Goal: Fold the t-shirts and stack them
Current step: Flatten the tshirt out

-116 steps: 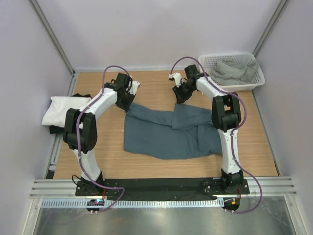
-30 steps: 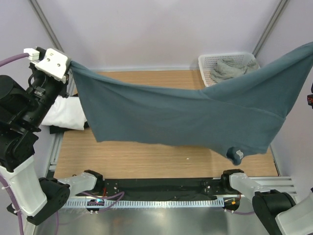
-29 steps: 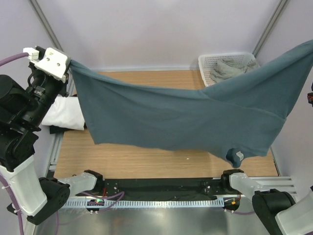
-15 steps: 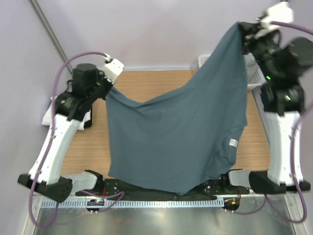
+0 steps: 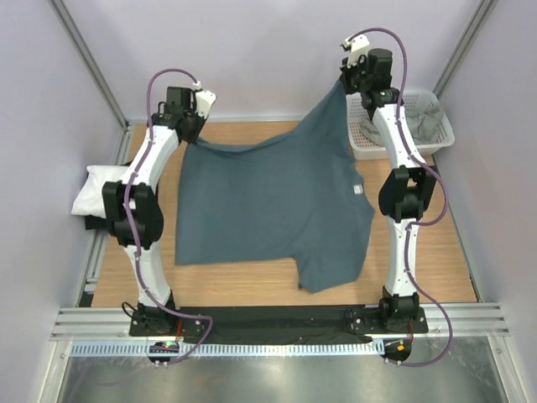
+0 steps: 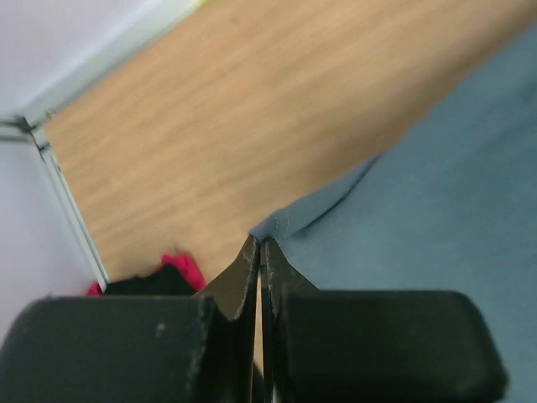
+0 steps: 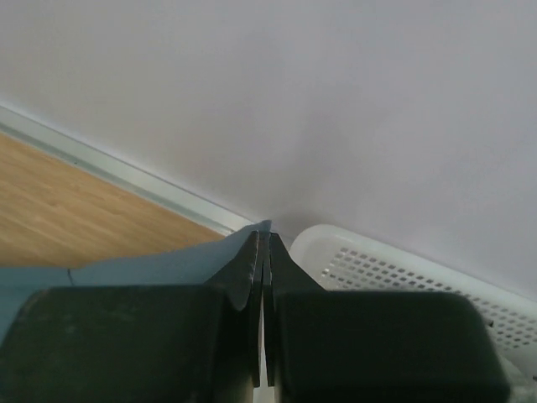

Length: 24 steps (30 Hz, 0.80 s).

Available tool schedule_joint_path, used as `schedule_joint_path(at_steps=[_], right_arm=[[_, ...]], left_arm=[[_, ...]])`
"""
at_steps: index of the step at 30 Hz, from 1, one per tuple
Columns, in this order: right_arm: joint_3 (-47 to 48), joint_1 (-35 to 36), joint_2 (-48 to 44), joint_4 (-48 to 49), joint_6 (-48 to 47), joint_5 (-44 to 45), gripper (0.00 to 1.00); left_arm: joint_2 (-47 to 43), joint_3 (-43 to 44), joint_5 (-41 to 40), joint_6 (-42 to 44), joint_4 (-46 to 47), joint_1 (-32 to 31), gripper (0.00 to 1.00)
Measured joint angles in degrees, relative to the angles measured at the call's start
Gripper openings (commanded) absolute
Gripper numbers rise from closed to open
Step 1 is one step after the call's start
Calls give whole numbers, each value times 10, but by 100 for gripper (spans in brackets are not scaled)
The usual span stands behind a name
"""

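step: laying blue shirt (image 5: 268, 201) flat | my left fingers (image 6: 248, 264) and right fingers (image 7: 252, 252) each pinch a far corner | I lower both level, cloth taut, onto bench (image 5: 235, 281)

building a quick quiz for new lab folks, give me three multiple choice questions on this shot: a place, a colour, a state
1. Where is the basket? A far right; B near left; C centre.
2. What colour is the spread-out shirt? A white; B slate-blue; C red.
3. The left gripper and right gripper are: A both open; B only left shut; C both shut on the shirt.
1 A: it stands at the far right. 2 B: the spread cloth is slate-blue. 3 C: each wrist view shows jaws closed on blue cloth.
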Motion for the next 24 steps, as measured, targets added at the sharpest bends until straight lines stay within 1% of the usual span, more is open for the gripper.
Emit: schedule_joint_path(at_steps=[2, 5, 8, 10, 12, 14, 17, 21, 22, 24], right_arm=[[33, 2, 28, -2, -4, 6, 1], [35, 4, 20, 12, -12, 16, 1], [2, 5, -28, 26, -7, 25, 1], [-30, 5, -78, 28, 1, 28, 1], [-85, 6, -158, 31, 12, 30, 1], [-130, 7, -241, 26, 21, 28, 1], [-179, 8, -370, 21, 29, 23, 1], [-194, 9, -521, 1, 40, 15, 1], [-194, 9, -558, -5, 44, 14, 1], [-196, 9, -619, -18, 48, 8, 1]], left_arm=[[42, 59, 0, -4, -2, 5, 0], [64, 134, 6, -12, -4, 5, 0], [55, 181, 17, -16, 2, 3, 0], [30, 185, 23, -22, 3, 1, 0], [-12, 174, 25, -26, 2, -3, 0], [-66, 144, 24, -26, 3, -13, 0], [-188, 72, 4, -7, 7, -52, 0], [-350, -9, -10, 23, 17, -132, 0], [-386, -16, -10, 25, 16, -146, 0], [-439, -10, -18, 24, 12, -151, 0]])
